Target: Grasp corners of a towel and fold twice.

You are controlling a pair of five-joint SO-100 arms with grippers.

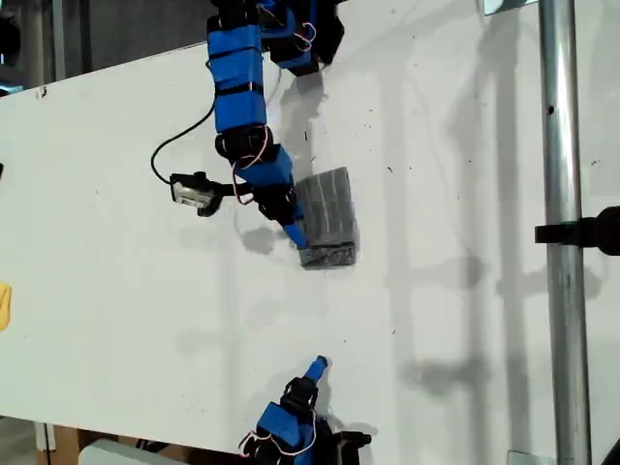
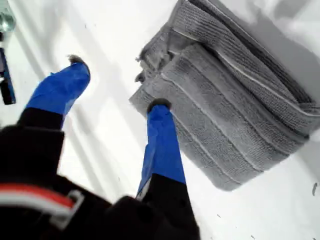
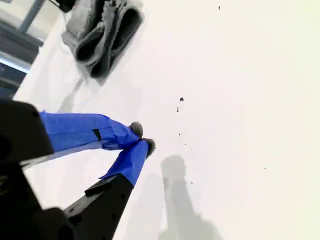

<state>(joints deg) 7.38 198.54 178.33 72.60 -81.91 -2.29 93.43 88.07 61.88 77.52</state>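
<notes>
The towel (image 1: 327,218) lies folded into a small thick grey striped rectangle on the white table (image 1: 116,271), near the middle of the exterior view. My first gripper (image 1: 291,231) reaches down from the top of that view to the towel's left edge. In the first wrist view the first gripper (image 2: 117,84) is open; one blue finger (image 2: 161,145) has its tip above the folded towel (image 2: 230,115) near a bunched corner, the other stands apart over bare table. My second gripper (image 3: 141,137) is shut and empty near the exterior view's bottom (image 1: 318,366), far from the towel (image 3: 102,37).
A vertical metal pole (image 1: 562,232) with a black clamp stands at the exterior view's right. A black cable (image 1: 170,145) loops beside the first arm. A yellow object (image 1: 5,305) shows at the exterior view's left edge.
</notes>
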